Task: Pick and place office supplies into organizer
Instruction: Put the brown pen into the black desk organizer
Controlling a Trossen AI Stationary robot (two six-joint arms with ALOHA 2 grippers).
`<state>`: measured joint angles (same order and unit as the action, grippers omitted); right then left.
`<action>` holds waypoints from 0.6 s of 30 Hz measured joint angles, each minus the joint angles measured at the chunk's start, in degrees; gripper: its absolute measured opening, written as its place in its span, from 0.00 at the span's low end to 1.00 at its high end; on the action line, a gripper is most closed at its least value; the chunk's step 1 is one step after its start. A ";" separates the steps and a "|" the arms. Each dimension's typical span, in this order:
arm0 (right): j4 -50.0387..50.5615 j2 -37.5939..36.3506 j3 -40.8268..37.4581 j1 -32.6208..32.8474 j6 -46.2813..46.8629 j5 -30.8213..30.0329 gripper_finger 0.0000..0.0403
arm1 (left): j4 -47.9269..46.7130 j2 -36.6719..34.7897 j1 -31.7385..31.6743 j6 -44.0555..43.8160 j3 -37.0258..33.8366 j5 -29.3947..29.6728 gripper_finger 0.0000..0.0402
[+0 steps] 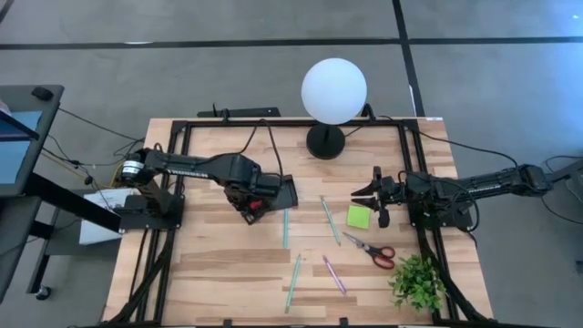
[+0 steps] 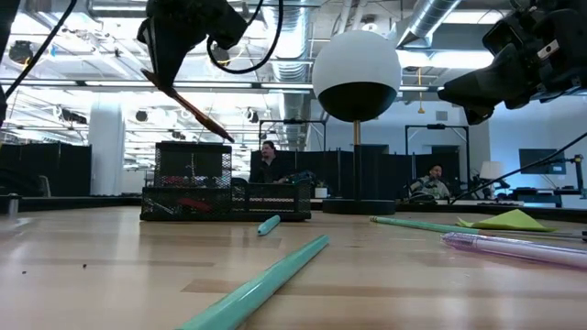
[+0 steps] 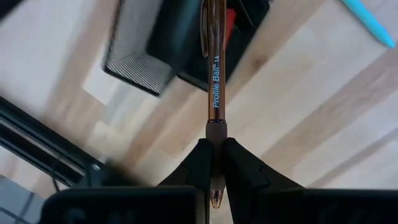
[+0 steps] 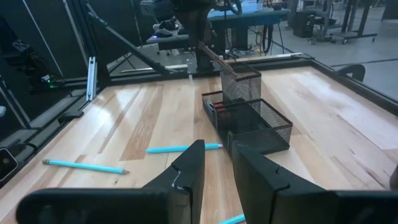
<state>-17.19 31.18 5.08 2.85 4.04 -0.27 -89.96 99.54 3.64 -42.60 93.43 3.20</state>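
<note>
Wooden table (image 1: pixel 228 264) | left gripper (image 3: pixel 214 163) clamped on brown pen (image 3: pixel 215 68), raised over mesh organizer (image 4: pixel 249 115) | right gripper (image 4: pixel 214 163) part-open, empty, near green sticky pad (image 1: pixel 358 216)

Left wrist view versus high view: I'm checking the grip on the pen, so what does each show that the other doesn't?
Only the left wrist view shows the left gripper shut on the brown pen. Only the high view shows the right gripper beside the sticky pad, the scissors and the lamp. Both show the organizer and wooden table.
</note>
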 joint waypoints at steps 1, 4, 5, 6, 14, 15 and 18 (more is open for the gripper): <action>0.00 0.00 0.00 0.00 0.02 0.00 0.19 | 0.04 -0.66 0.00 0.10 -0.01 1.39 0.03; 0.00 0.00 0.00 0.00 0.02 0.02 0.19 | -0.08 -3.57 -0.86 -0.15 0.01 3.30 0.03; 0.00 0.00 0.00 0.00 0.02 0.01 0.19 | -0.10 -4.54 -1.29 -0.65 0.01 3.30 0.03; 0.00 0.00 0.00 0.00 0.02 0.00 0.19 | -0.06 -5.65 -1.62 -1.49 0.01 3.32 0.03; 0.00 0.00 0.00 0.00 0.03 0.02 0.19 | -0.08 -9.70 -1.88 -3.14 0.04 0.31 0.03; -0.01 0.00 0.00 0.00 0.18 0.02 0.19 | -0.10 -9.74 -1.88 -3.25 0.04 -0.25 0.03; -0.02 0.00 0.00 0.00 0.45 0.02 0.19 | 0.18 -9.72 -1.41 -3.36 -2.09 -1.05 0.03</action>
<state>-17.21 31.18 5.08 2.85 4.49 -0.25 -89.78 89.82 2.23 -45.95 91.35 2.16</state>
